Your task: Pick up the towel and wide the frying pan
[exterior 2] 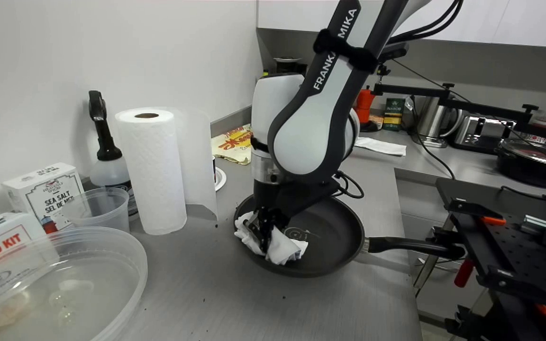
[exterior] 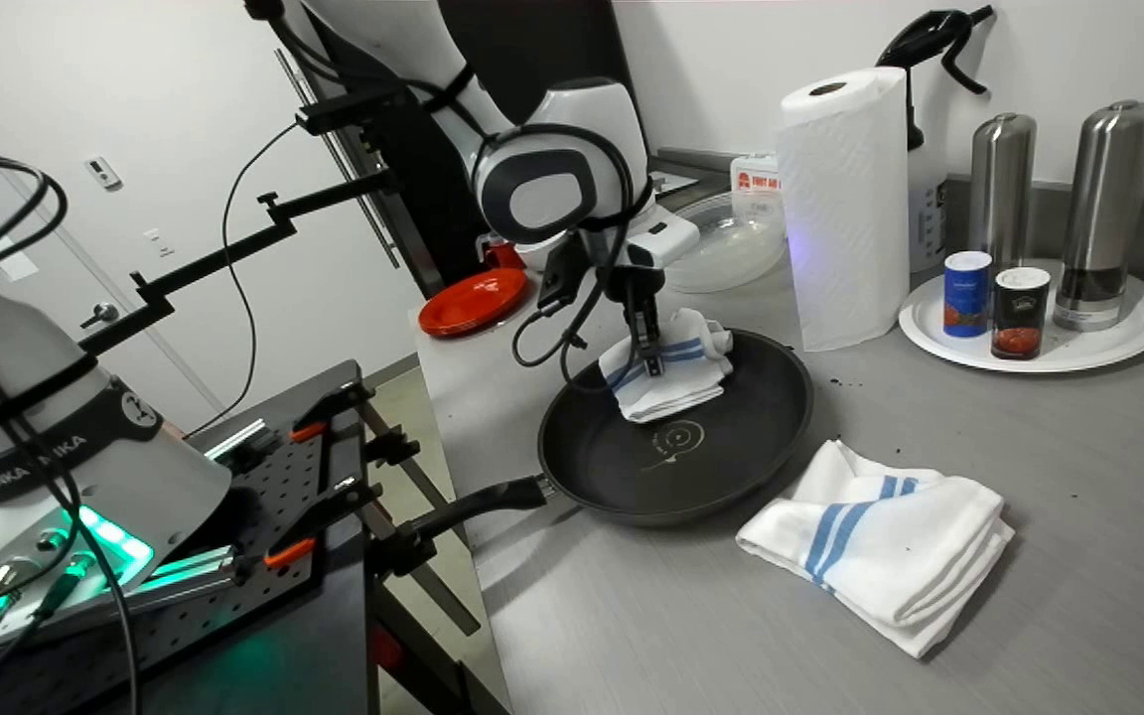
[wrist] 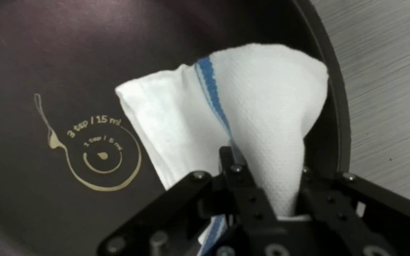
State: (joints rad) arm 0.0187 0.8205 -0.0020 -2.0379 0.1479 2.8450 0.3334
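Observation:
The frying pan is black, with gold markings in its base and a black handle. It lies on the grey counter and also shows in an exterior view and the wrist view. A white towel with blue stripes lies bunched inside the pan, near the rim away from the handle. It also shows in an exterior view and the wrist view. My gripper points down into the pan, shut on the towel, whose fold fills the gap between the fingers. In an exterior view the gripper hides part of the towel.
A second folded striped towel lies beside the pan. A paper towel roll, a clear plastic bowl, red plates and a white plate with shakers and grinders stand around. The pan handle reaches over the counter edge.

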